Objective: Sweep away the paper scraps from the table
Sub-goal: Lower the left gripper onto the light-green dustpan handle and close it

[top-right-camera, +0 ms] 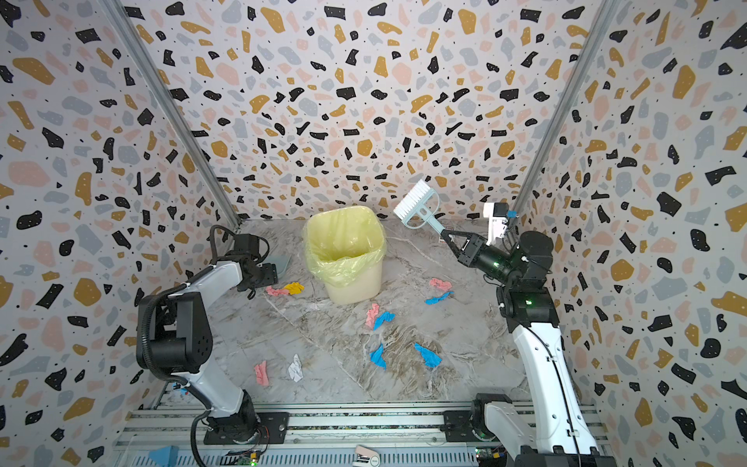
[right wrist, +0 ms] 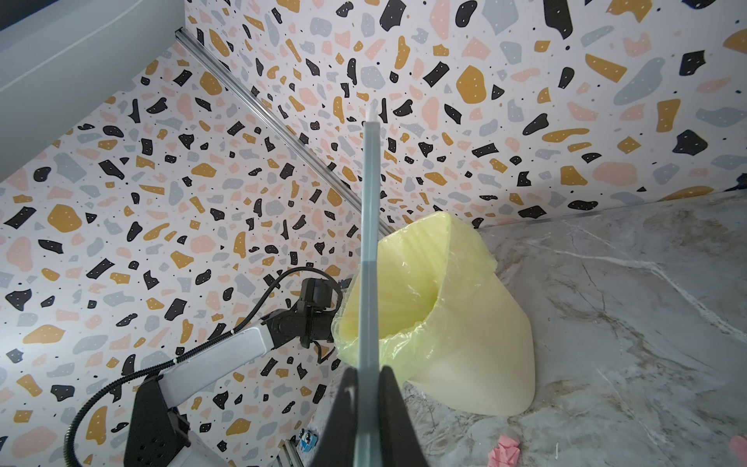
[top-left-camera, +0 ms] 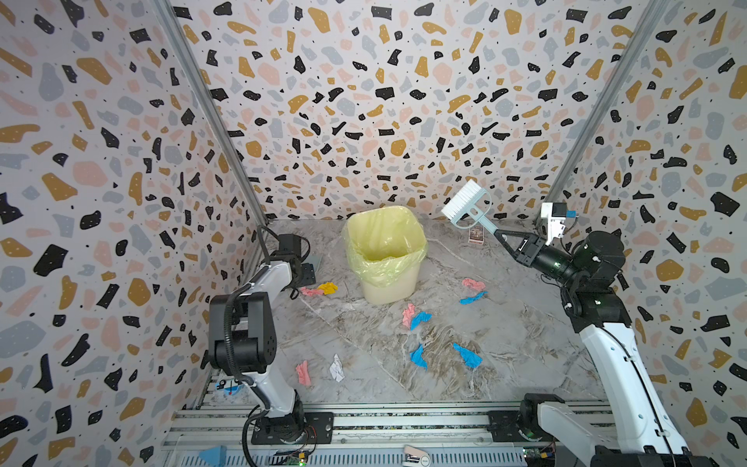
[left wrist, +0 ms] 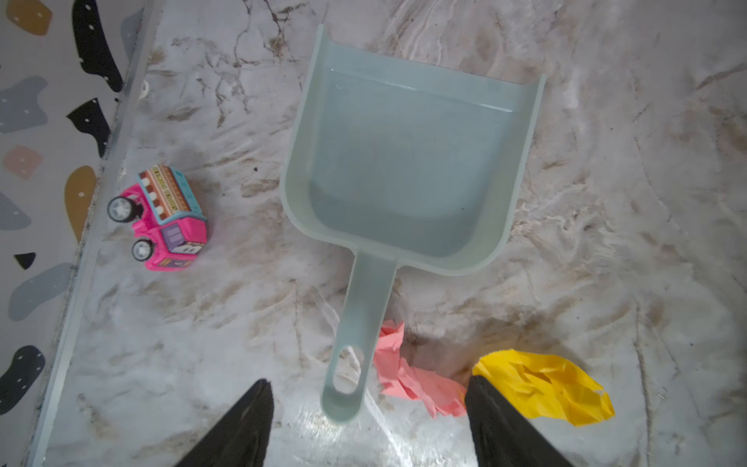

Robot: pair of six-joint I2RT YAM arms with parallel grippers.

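Observation:
Several paper scraps lie on the marble table [top-left-camera: 364, 388]: a pink [top-left-camera: 312, 291] and yellow [top-left-camera: 328, 288] pair by the left arm, a pink [top-left-camera: 408, 314] and blue [top-left-camera: 420, 319] pair mid-table, blue ones [top-left-camera: 467, 356] nearer the front, and a pink [top-left-camera: 303, 372] and a white [top-left-camera: 336, 368] scrap at front left. My left gripper [left wrist: 368, 380] is open, its fingers either side of the handle end of a pale dustpan [left wrist: 408, 170] lying flat, not touching it. My right gripper [top-left-camera: 501, 236] is shut on the handle of a white-bristled brush [top-left-camera: 465, 204], held up in the air near the back wall.
A cream bin [top-left-camera: 384, 252] with a yellow liner stands at the back centre. A small printed card [top-left-camera: 476, 234] lies behind the brush. A pink toy car [left wrist: 161, 218] sits by the left wall rail. Metal rails [top-left-camera: 364, 420] run along the front edge.

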